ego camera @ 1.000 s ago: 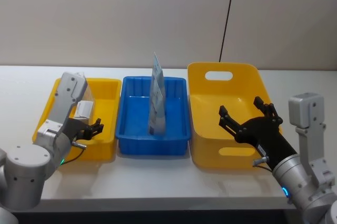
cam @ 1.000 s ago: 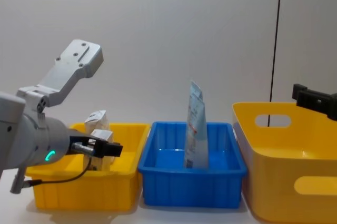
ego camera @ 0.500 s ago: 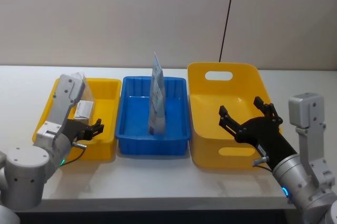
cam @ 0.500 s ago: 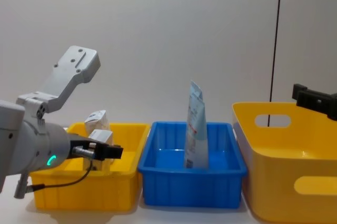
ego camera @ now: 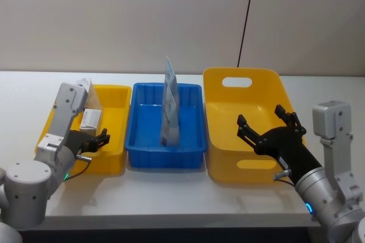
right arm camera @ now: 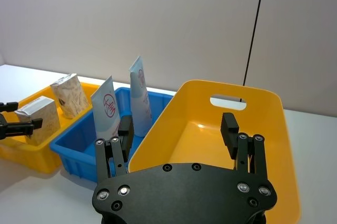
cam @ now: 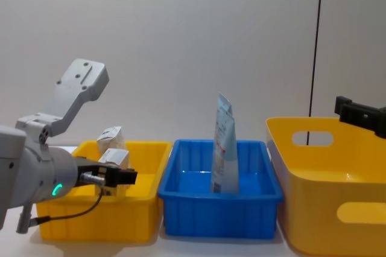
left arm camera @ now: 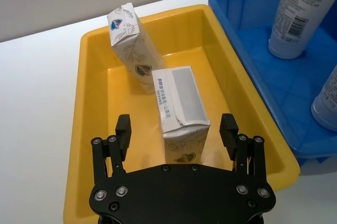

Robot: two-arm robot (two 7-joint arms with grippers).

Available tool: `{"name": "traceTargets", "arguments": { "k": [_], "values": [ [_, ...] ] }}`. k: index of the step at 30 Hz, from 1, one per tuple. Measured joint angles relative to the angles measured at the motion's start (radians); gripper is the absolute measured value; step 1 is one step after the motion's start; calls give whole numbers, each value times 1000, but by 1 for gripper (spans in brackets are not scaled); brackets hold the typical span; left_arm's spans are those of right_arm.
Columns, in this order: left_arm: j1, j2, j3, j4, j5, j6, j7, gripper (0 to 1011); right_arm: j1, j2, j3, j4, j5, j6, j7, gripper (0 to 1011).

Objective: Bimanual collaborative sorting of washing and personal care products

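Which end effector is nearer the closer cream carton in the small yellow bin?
Left. The left end effector, open, sits right at the cream carton over the small yellow bin. The right end effector, open, is over the large yellow bin, beyond the blue bin.

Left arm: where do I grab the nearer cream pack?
Take the nearer cream pack across its two long flat sides, coming from above with the left gripper, which is open astride it. Those sides look parallel and stand free of the small yellow bin walls; the second pack lies beyond its far end. The right gripper hovers over the large yellow bin.
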Motion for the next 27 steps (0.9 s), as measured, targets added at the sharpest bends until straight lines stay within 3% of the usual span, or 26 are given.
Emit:
{"name": "traceTargets", "arguments": {
  "k": [6,10,27],
  "values": [
    [-6,-6,-4,21,3,-13,-4,1000,0,0,0,0,0,0,0,1000],
    [-13,-10,-6,40,7,-25,-7,929,0,0,0,0,0,0,0,1000],
    [-29,-26,-18,88,17,-66,-22,409,0,0,0,0,0,0,0,1000]
  ]
}}
